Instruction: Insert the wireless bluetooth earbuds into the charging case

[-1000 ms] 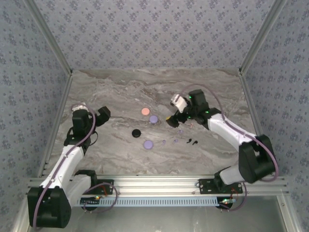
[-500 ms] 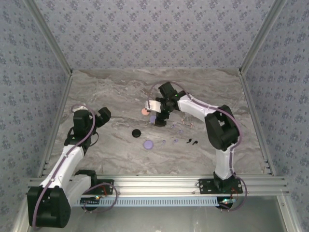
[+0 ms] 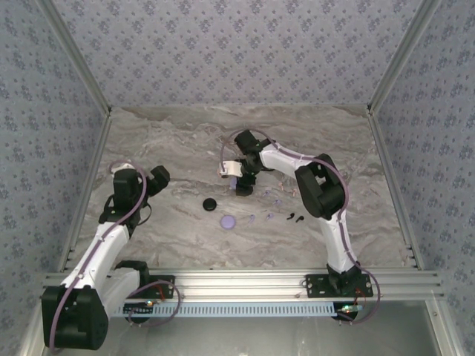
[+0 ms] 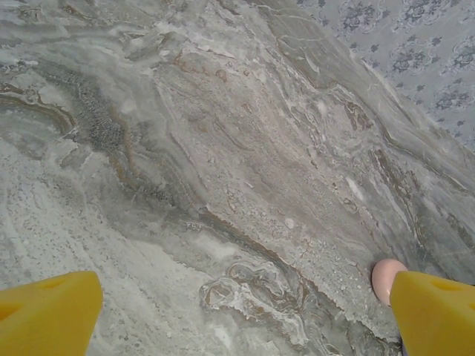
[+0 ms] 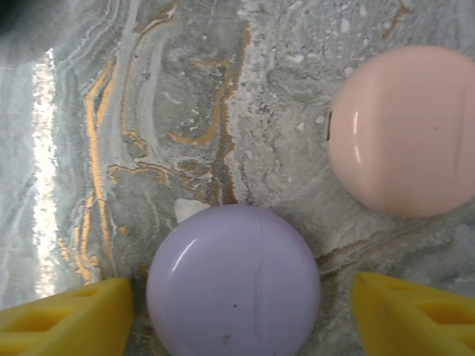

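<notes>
A pale purple round charging case lies on the marble between the yellow fingers of my right gripper. The jaws are open around it: the left finger is at its edge and a gap shows at the right finger. A pink round case lies just beyond it. From above, my right gripper points down at mid-table. The black earbuds and tiny pale purple earbuds lie to its near right. My left gripper hovers open and empty at the left.
A black round case and another purple round case lie near the table's middle. The left wrist view has the pink case beside the right yellow finger. Patterned walls enclose the table.
My right arm has swung left from mid-right across the table and come down over the purple case beside the pink one, its jaws narrowing a little. The left arm has stayed put.
</notes>
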You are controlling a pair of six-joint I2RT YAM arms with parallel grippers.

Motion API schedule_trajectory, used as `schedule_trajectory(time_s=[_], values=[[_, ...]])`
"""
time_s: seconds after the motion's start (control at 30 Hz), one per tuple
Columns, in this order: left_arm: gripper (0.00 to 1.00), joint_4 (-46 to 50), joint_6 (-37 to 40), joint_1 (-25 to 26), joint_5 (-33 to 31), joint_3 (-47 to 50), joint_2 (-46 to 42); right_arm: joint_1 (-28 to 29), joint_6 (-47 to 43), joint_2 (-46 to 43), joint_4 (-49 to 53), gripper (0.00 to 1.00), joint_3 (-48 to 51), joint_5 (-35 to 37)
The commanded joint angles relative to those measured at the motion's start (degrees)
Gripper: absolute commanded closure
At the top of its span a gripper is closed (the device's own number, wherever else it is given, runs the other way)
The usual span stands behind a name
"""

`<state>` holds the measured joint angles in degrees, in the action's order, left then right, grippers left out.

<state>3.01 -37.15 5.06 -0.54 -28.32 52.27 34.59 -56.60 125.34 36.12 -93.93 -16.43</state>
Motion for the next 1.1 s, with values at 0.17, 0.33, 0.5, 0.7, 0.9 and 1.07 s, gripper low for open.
schedule_trajectory(time_s=[0.17, 0.33, 0.5, 0.7, 0.9, 1.07], values=[[0.01, 1.7, 0.9, 0.7, -0.6, -2.5, -0.6, 0.5, 0.8, 2.0, 2.8, 0.41, -2.6, 1.1], [0.03, 1.2, 1.9, 1.2, 2.9, -4.5, -0.4, 0.1, 3.0, -3.5, -1.7, 0.50, 1.5, -0.3], [0.08, -0.8, 2.4, 2.2, 11.5, -7.8, 0.9, -0.4, 6.4, -14.6, -9.4, 0.50, 9.3, -1.3], [0.11, -2.7, 2.9, 7.5, 24.9, -15.1, 6.9, -0.2, 10.3, -30.4, -16.9, 0.50, 20.2, -0.6], [0.13, -7.4, 3.2, 15.7, 36.5, -22.2, 14.2, 0.6, 11.1, -43.1, -20.9, 0.51, 27.9, 1.1], [0.15, -8.6, 4.7, 21.7, 41.1, -26.8, 18.9, 1.2, 10.9, -48.8, -20.7, 0.51, 29.4, 2.5]])
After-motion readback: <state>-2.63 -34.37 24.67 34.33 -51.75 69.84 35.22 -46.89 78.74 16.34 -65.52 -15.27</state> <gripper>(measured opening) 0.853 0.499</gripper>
